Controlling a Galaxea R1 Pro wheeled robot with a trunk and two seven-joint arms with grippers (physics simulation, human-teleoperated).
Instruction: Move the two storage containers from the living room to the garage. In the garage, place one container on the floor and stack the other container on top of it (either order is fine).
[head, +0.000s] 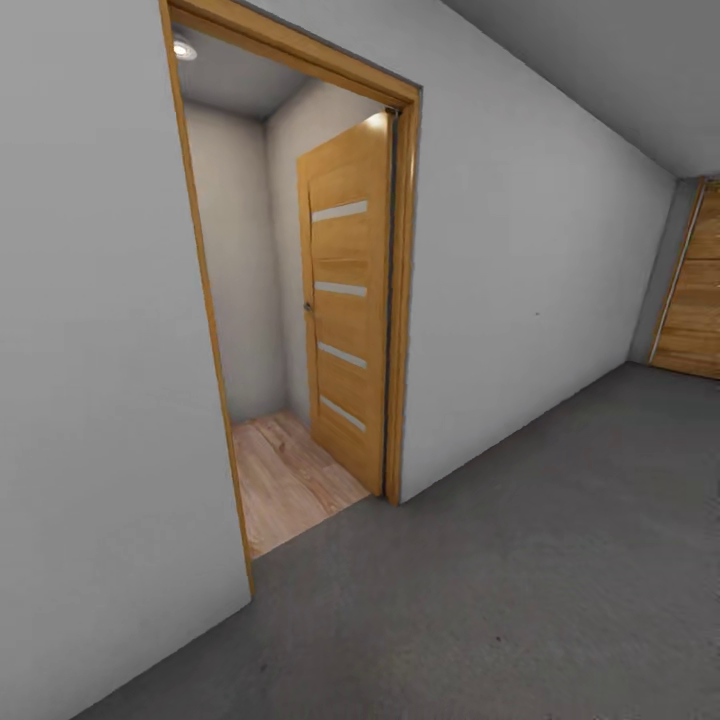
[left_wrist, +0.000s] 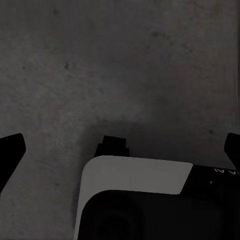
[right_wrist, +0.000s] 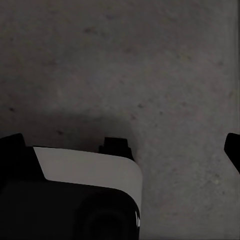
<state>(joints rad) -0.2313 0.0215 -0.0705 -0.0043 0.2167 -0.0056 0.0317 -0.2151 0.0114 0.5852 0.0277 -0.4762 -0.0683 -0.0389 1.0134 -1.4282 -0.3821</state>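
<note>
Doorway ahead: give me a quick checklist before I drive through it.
1. Door swung open: ok.
2. Doorway free of obstacles: ok.
3. Wood plank floor beyond threshold visible: ok.
4. Left gripper fingers apart, nothing between: ok.
5. Right gripper fingers apart, nothing between: ok.
6. Base squared to the opening: not ok, the frame appears at an angle.

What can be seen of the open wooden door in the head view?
The door is light brown wood with visible grain, crossed by four narrow pale horizontal strips that look like frosted glass. A small dark handle sits on its free edge at mid height. It stands upright, swung inward into the small room beyond, hinged at the far side of the wooden door frame. Its bottom edge is just above the light wood plank floor. Nothing else touches it.
</note>
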